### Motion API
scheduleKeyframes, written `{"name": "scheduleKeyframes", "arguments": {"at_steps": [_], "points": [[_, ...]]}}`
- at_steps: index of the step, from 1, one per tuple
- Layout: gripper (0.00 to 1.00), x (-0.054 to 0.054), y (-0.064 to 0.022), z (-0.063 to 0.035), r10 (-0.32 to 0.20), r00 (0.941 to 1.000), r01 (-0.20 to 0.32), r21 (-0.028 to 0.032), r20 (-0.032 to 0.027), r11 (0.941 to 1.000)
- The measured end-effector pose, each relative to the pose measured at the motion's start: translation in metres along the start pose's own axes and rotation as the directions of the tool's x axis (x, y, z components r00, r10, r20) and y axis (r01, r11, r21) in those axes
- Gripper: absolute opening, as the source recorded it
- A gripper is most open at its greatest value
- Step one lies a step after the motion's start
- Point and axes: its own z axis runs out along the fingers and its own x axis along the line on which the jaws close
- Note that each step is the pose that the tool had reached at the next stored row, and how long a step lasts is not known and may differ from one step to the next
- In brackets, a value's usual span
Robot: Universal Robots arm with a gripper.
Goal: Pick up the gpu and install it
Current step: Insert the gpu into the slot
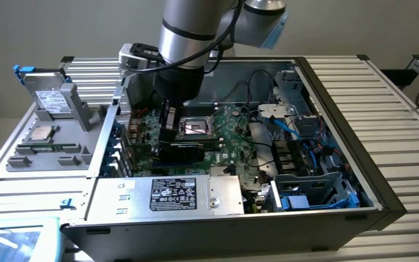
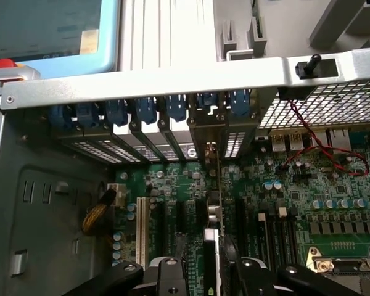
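Exterior view: 1 arm w/ gripper [image 1: 170, 128] reaching down into the open PC case [image 1: 384, 191], over the motherboard [image 1: 228, 131] just beside the CPU socket [image 1: 195, 128]. Gripper is partly open, around the gpu [image 1: 169, 148], a dark flat card standing on edge betw. the fingers, low over the board's slot area. 1 silver box w/ black label [image 1: 173, 195] along the case's front edge. On the grey tray [image 1: 20, 164] at the exterior view's left: 1 drive [image 1: 49, 98] upright, 1 CPU chip [image 1: 42, 132].

Wrist view: gripper fingers [image 2: 166, 277] either side of the gpu [image 2: 214, 259], seen edge-on as a thin dark card, running toward the case's rear bracket row [image 2: 172, 145]. 1 red wire [image 2: 314, 148] loops over the motherboard [image 2: 308, 203].
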Motion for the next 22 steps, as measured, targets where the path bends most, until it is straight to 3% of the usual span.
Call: {"name": "scheduleKeyframes", "arguments": {"at_steps": [2, 7, 9, 10, 13, 19, 22], "points": [[0.35, -0.0004, 0.0000, 0.0000, 0.002, 1.0000, -0.002, 0.0171, 0.0009, 0.9999], [0.35, -0.0017, 0.0001, -0.0001, 0.008, 1.0000, -0.008, 0.0779, 0.0010, 0.9969], [0.35, -0.0020, 0.0001, 0.0001, 0.011, 0.9999, -0.011, 0.0995, 0.0011, 0.9950], [0.35, -0.0021, 0.0000, 0.0004, 0.012, 0.9999, -0.012, 0.1072, 0.0016, 0.9942], [0.35, -0.0023, -0.0005, 0.0028, 0.013, 0.9999, -0.013, 0.1180, 0.0021, 0.9929], [0.35, -0.0029, -0.0014, 0.0088, 0.014, 0.9999, -0.014, 0.1285, 0.0029, 0.9916], [0.35, -0.0034, -0.0015, 0.0095, 0.014, 0.9999, -0.015, 0.1304, 0.0033, 0.9914]]}}
